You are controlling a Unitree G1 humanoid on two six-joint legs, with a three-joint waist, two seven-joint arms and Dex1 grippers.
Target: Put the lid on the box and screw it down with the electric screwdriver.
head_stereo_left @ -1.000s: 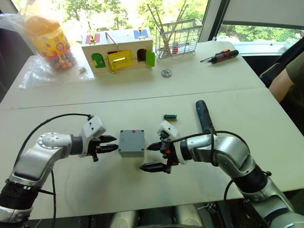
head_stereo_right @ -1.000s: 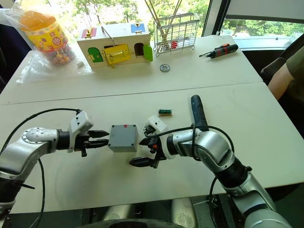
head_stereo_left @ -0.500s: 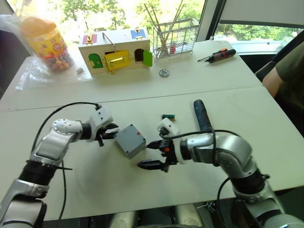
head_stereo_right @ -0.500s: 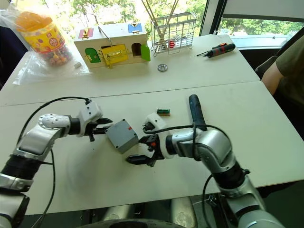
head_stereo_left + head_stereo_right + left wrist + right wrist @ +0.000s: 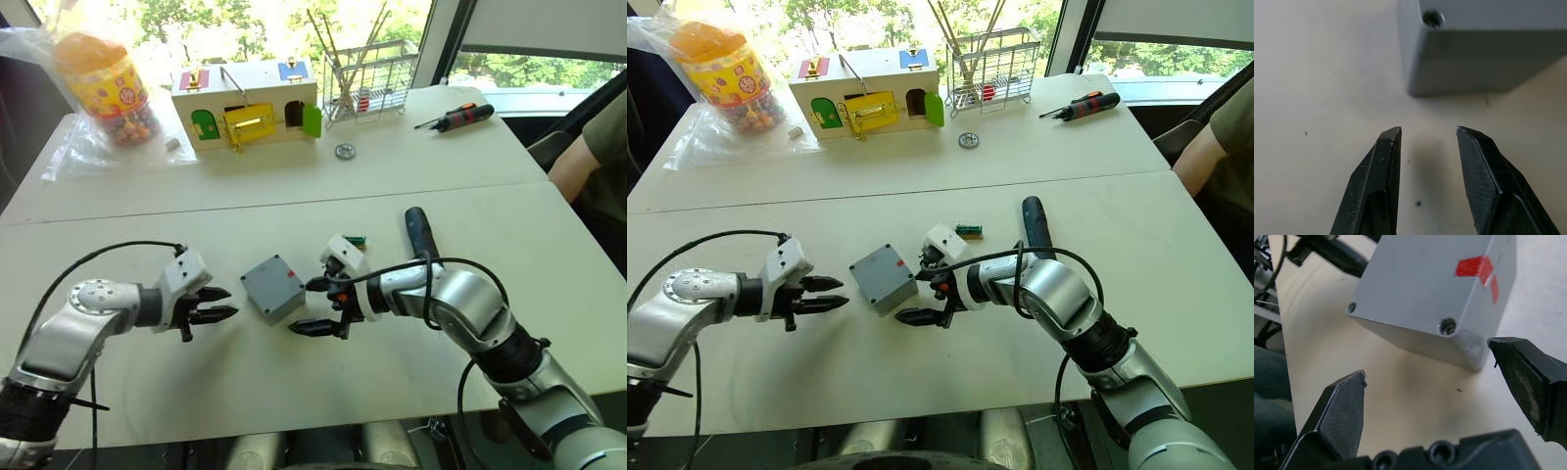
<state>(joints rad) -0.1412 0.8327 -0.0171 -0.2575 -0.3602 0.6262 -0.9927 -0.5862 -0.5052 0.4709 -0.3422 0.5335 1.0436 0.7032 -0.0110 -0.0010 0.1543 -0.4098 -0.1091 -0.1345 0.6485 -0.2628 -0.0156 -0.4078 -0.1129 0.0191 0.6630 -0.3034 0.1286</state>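
The grey box sits turned at an angle on the white table, between my two grippers. The lid lies on top of it, with corner screw holes and a red mark. My left gripper is open, a short gap to the box's left, touching nothing. To the right, my right gripper is open, with its fingertips at the box's right corner and nothing held. The electric screwdriver, a dark stick, lies on the table behind my right forearm.
At the back stand a wooden box with coloured doors, a jar of coloured sweets and a wire rack. An orange-and-black hand screwdriver, a metal disc and a small green part lie loose. A person's arm shows at the right edge.
The box has turned from square-on to an angle. My left gripper pushed at it and has drawn back to the left. My right gripper has closed in on the box's right corner.
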